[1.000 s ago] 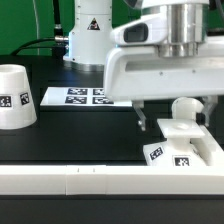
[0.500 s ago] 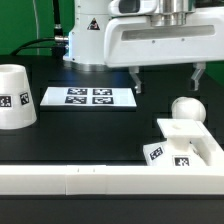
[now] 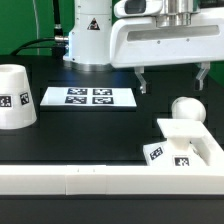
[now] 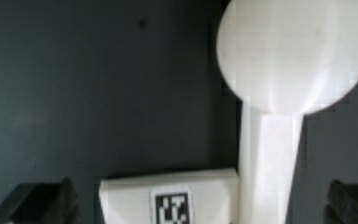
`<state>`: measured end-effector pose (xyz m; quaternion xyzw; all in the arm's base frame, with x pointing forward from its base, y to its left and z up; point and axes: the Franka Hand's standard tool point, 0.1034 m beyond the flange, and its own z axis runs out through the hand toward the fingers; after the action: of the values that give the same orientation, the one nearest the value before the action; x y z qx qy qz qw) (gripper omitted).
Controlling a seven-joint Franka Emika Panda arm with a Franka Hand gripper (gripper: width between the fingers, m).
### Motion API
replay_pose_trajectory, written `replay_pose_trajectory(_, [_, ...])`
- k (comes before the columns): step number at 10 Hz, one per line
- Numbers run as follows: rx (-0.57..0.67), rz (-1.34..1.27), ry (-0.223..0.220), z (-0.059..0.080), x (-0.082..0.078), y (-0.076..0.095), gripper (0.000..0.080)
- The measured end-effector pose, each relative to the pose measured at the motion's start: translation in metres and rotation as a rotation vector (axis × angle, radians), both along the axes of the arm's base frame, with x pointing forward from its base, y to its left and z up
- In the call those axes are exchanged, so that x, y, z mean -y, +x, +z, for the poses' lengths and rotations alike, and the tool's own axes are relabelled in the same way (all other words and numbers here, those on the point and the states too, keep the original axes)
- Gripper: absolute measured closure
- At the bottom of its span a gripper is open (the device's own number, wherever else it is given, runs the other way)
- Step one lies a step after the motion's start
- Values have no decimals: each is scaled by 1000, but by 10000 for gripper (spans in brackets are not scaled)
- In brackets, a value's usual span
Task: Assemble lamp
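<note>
Bulb (image 3: 185,108) is standing upright behind the square base (image 3: 192,150), round head up, long axis vertical. It's not seated yet. The wrist view is showing the white side rail running down from the head past the tagged base.

My gripper (image 3: 172,87) is hanging well above it with the jaws spread wide and nothing between them. From the gripper, the bulb is lying at roughly 6 o'clock in the exterior view, a touch toward 5. The head is sitting below the gap and nearer the finger on the exterior view's right.

Shade (image 3: 15,97) is standing on its wide end at 9 o'clock from the base, well apart and untouched. My read: the gripper is rising, not heading that way.

Surface is the flat black table (image 3: 100,135). The marker board (image 3: 88,97) is lying at 10 o'clock from the base, between it and the shade but further back. The white rail (image 3: 70,180) is running along the front at 6 o'clock. The lane between looks open, and I'm judging height enough to clear the bulb head.
</note>
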<state>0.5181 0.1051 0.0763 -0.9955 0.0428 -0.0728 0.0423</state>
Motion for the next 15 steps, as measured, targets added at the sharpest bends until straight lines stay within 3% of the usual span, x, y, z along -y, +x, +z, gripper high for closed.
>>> replay_pose_trajectory(2, [-17,-45,15,-5,-33,-9,100])
replay_pose_trajectory(3, [-21,-33,13,-9,-38,-11,100])
replay_pose_trajectory(5, [-59,-21,6,-11,-36,-14,100])
replay_pose_trajectory(8, [-247,4,-15,-12,-39,-22,100])
replay_pose_trajectory(15, [-633,62,-25,-17,-37,-23,100])
